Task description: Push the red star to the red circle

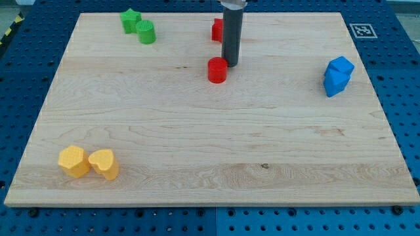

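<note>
The red circle (217,70) is a short red cylinder standing on the wooden board (210,131), a little above the board's middle. A second red block (216,29), the red star, stands near the view's top and is partly hidden behind the rod, so its shape does not show well. My tip (230,63) is at the end of the dark rod, just to the upper right of the red circle and very close to it, and below the red star. I cannot tell whether it touches the circle.
A green star (130,20) and a green cylinder (146,32) stand together at the top left. Two blue blocks (338,75) stand at the right. A yellow hexagon (73,161) and a yellow heart (104,164) stand at the bottom left.
</note>
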Controlling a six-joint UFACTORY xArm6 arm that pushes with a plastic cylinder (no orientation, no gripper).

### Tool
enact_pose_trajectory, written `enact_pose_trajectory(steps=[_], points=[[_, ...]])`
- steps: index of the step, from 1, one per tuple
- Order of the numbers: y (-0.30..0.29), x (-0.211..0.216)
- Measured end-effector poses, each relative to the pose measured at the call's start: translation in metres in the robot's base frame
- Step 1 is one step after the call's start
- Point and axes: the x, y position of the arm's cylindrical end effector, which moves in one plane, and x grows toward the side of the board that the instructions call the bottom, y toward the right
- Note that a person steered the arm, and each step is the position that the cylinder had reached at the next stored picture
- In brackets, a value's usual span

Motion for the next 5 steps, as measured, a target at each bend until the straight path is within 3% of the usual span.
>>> enact_pose_trajectory(steps=[3, 5], points=[[-0.061, -0.084], [0.025, -0.129]])
